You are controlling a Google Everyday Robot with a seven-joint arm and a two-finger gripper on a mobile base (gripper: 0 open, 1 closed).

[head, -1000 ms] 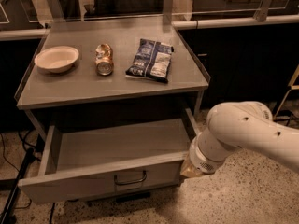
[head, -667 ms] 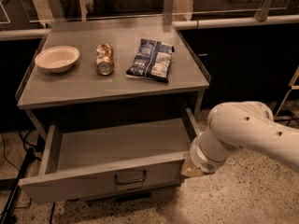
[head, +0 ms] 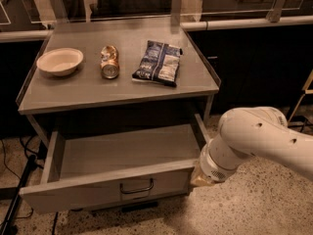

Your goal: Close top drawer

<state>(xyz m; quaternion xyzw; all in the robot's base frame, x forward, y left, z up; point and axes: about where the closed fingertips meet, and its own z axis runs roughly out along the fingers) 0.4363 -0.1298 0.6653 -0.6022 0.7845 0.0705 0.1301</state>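
The top drawer [head: 98,190] is pulled far out from under the grey cabinet top [head: 88,89]. It is wide, shallow and empty inside, with a dark wire pull handle [head: 137,186] at the centre of its front panel. My white arm [head: 259,138] comes in from the right. My gripper [head: 199,179] is at the arm's end, at the right end of the drawer's front panel. Most of it is hidden behind the wrist.
On the cabinet top stand a white bowl [head: 59,61], a crushed can [head: 109,61] lying on its side and a dark blue snack bag [head: 157,62]. A dark pole [head: 17,195] leans at the lower left. Speckled floor [head: 244,209] lies in front.
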